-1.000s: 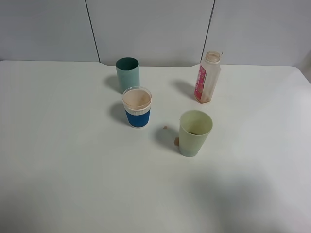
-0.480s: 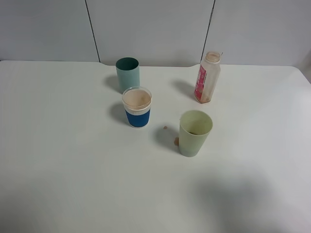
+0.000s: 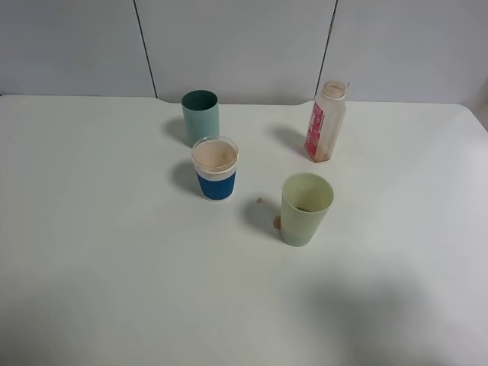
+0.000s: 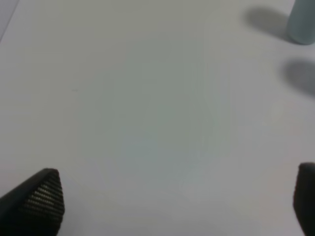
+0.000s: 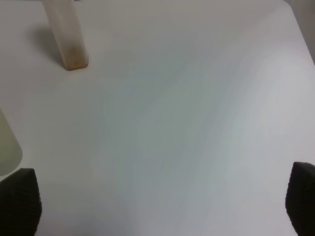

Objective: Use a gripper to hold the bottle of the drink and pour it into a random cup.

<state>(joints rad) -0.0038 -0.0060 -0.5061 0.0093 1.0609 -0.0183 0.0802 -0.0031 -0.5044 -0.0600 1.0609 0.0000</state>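
Note:
The bottle (image 3: 325, 122) stands upright at the back right of the table, whitish with a pink label and no cap. A thin brown rest of the drink (image 3: 320, 156) lies at its bottom. In front of it stands the pale yellow-green cup (image 3: 306, 208), upright. Neither gripper shows in the exterior high view. In the right wrist view the right gripper (image 5: 160, 204) is open over bare table, with the bottle (image 5: 66, 39) and the cup's edge (image 5: 7, 145) well ahead of its fingertips. The left gripper (image 4: 174, 201) is open too, nothing between its fingers.
A teal cup (image 3: 200, 116) stands at the back centre and shows blurred in the left wrist view (image 4: 301, 22). A clear cup with a blue sleeve (image 3: 215, 168) holds brownish liquid. Small brown drops (image 3: 277, 222) lie on the white table (image 3: 114, 252) beside the pale cup.

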